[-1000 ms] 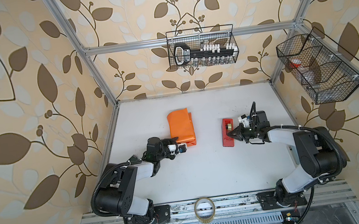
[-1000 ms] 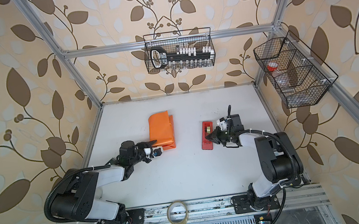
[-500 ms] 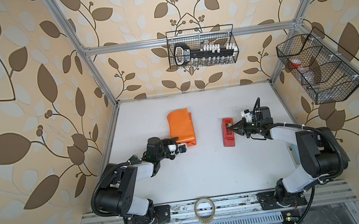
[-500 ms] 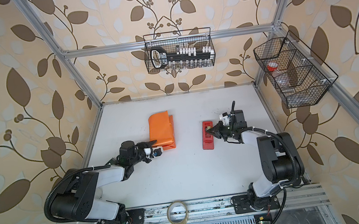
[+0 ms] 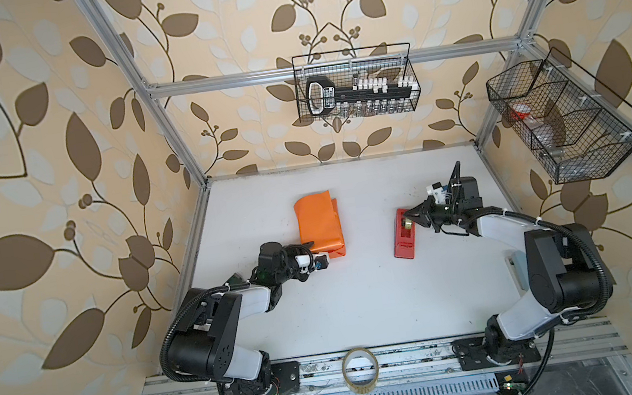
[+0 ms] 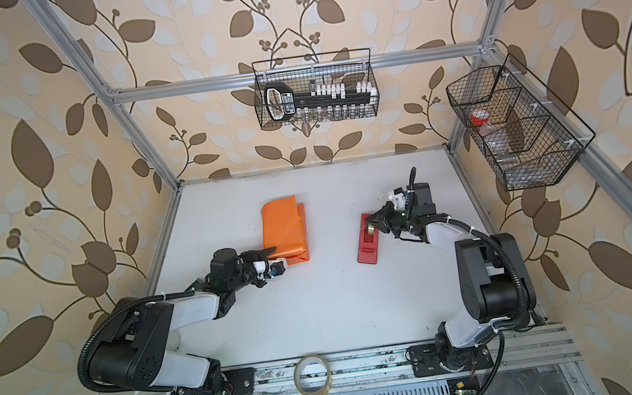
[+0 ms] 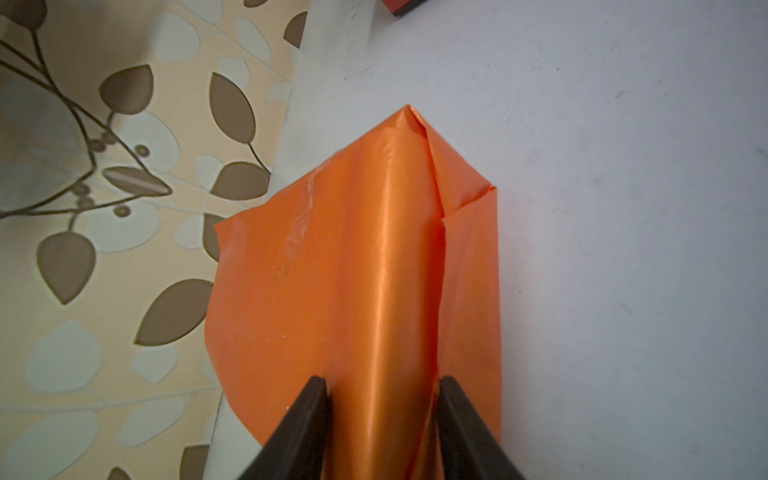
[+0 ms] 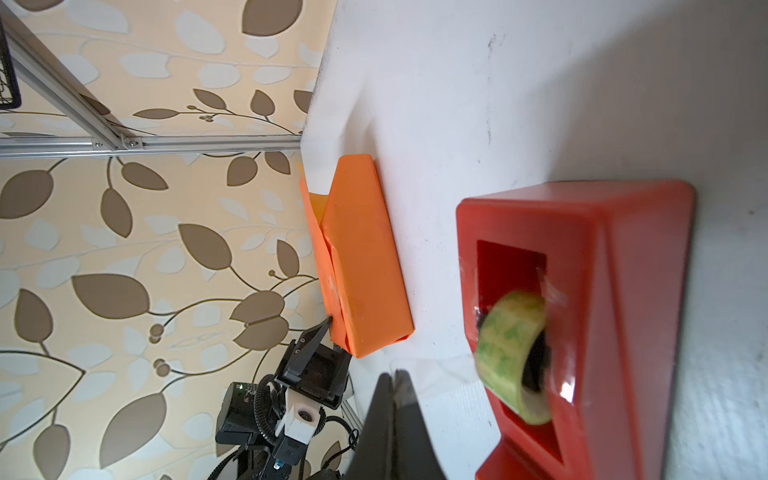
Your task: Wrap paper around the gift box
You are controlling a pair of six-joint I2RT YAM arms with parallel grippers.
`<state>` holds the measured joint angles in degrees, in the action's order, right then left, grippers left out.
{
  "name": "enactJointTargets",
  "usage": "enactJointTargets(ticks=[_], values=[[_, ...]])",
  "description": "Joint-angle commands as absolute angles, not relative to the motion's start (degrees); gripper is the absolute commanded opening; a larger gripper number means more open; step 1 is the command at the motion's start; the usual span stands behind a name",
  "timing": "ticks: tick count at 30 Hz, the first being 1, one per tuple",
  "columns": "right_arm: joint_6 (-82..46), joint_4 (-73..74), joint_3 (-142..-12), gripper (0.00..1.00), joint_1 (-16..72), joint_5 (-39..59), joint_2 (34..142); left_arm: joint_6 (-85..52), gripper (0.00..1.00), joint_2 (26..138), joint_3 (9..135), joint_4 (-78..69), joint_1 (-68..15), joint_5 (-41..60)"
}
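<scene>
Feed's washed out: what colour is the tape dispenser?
Red tape dispenser; right wrist view shows it best.

White table (image 5: 363,305) carries orange paper (image 5: 318,223), red dispenser (image 5: 403,236).

Both top views look steeply down, nearly alike, from high over the table (image 5: 363,305), while the left wrist camera sits close above the paper (image 7: 353,270) and the right wrist camera sees it farther off past the tape dispenser (image 8: 623,291).
</scene>
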<state>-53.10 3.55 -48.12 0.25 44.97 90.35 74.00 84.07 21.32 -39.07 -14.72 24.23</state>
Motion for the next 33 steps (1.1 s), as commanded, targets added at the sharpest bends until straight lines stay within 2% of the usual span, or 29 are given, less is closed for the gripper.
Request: enactJointTargets(ticks=[1,3,9,15,23,29,33], values=[[-51.60,3.34,-51.35,0.00,0.00,45.07,90.28,74.16,0.44,85.41,20.02,-35.17,-15.40,23.29],[-50.88,2.16,-52.15,0.00,-0.34,45.74,92.73,74.31,0.44,85.82,20.37,-34.49,-15.43,23.29],[-52.65,0.56,-57.78,0.00,0.60,44.94,89.09,74.11,0.44,85.85,20.66,-34.71,-15.47,23.37],[-52.34,3.02,-52.73,0.00,1.13,44.43,92.58,73.48,0.44,85.95,20.78,-34.69,-15.56,23.60],[-51.07,0.62,-53.94,0.00,1.40,44.04,93.14,74.14,0.44,86.22,20.94,-33.97,-15.56,23.47],[-52.33,-1.88,-57.76,0.00,1.47,44.25,87.09,73.70,0.44,85.95,20.97,-34.21,-15.67,23.51],[-51.58,-2.68,-54.61,0.00,1.67,43.76,86.97,73.74,0.44,85.55,20.85,-34.11,-15.82,23.47]])
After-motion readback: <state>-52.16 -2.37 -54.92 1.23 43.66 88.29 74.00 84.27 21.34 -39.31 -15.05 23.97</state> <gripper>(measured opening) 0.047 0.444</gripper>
